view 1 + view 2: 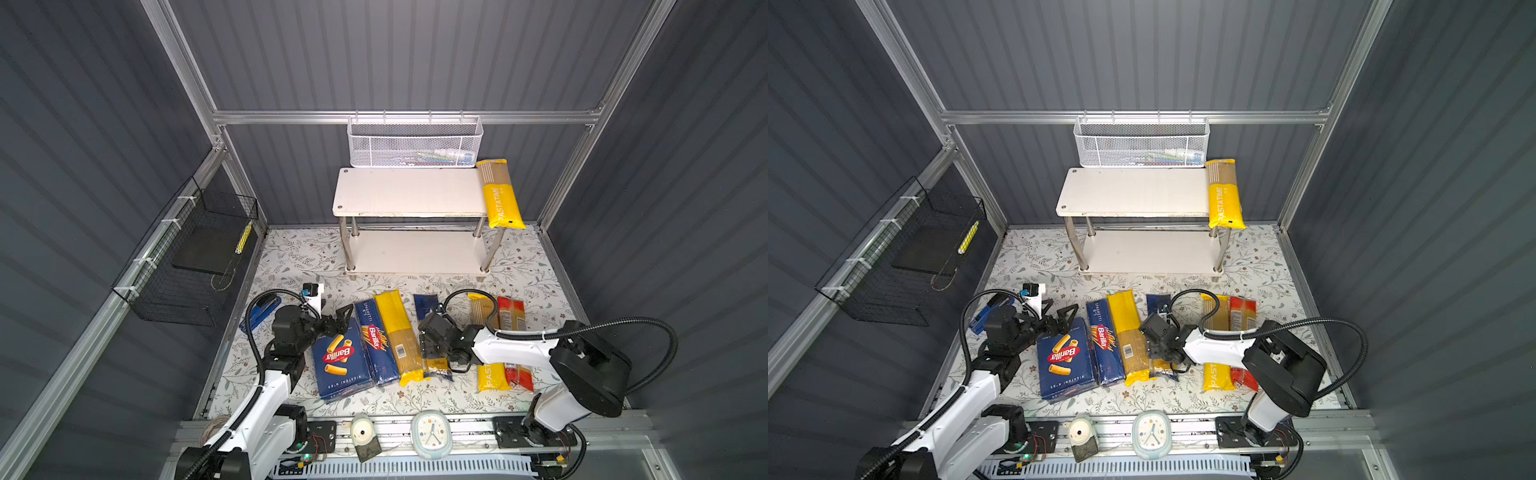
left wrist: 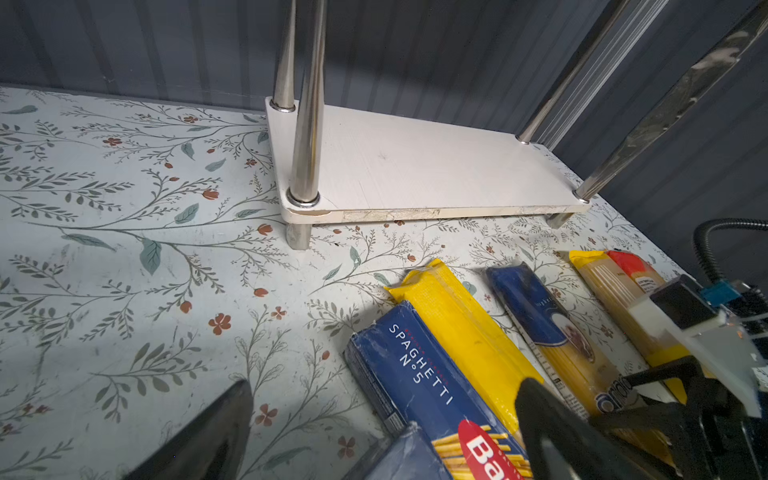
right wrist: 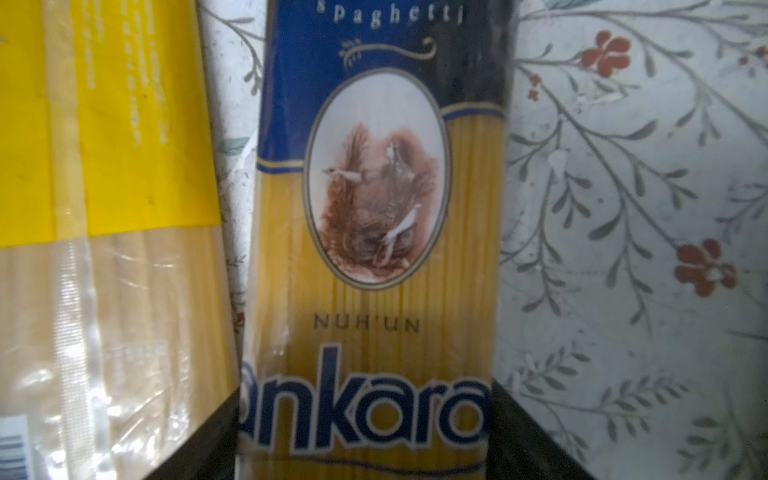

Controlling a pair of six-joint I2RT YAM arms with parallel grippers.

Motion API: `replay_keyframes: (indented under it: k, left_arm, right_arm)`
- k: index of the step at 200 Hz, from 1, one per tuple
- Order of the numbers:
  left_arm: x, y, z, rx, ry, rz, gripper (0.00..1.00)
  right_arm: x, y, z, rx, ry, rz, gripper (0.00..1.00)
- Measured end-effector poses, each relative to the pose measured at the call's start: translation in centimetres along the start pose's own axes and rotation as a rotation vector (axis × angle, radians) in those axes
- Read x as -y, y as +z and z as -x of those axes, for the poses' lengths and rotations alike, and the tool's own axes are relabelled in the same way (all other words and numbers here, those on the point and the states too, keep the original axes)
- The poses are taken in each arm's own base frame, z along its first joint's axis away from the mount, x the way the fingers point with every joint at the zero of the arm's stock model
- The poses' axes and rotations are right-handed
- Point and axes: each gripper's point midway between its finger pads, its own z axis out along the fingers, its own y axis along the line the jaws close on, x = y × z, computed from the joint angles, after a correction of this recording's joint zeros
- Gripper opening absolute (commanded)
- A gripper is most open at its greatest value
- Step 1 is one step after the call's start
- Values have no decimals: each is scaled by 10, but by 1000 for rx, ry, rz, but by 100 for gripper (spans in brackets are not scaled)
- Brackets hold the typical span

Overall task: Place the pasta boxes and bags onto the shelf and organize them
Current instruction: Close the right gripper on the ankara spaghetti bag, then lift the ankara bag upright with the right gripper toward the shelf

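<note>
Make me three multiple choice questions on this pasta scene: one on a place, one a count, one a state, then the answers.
1. Where does the shelved PASTATIME bag lie? A) lower board B) right end of the top board C) mesh basket
2. How many pasta packages lie on the floral mat? A) four B) six C) eight
3. The left gripper is: A) shut on the rigatoni box B) shut on the red bag C) open, empty
Answers: B, it overhangs that board's front edge; B, six lie side by side; C, its jaws stand wide apart.
</note>
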Motion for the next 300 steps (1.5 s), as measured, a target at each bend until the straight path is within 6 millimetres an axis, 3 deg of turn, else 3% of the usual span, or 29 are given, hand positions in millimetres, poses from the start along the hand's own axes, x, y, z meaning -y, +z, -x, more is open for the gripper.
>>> replay_keyframes:
  k: [144,191,300]
  left_arm:
    - [-1,-1,1,5,2,10,99]
    - [-1,-1,1,5,2,9,100]
    - [-2,0,0,3,1,10,99]
  right_arm:
    - [3,-2,0,11,10,-1,63]
    - [12,-13,-3,37,22,8,51]
    - [24,-24,-6,75,49,16,36]
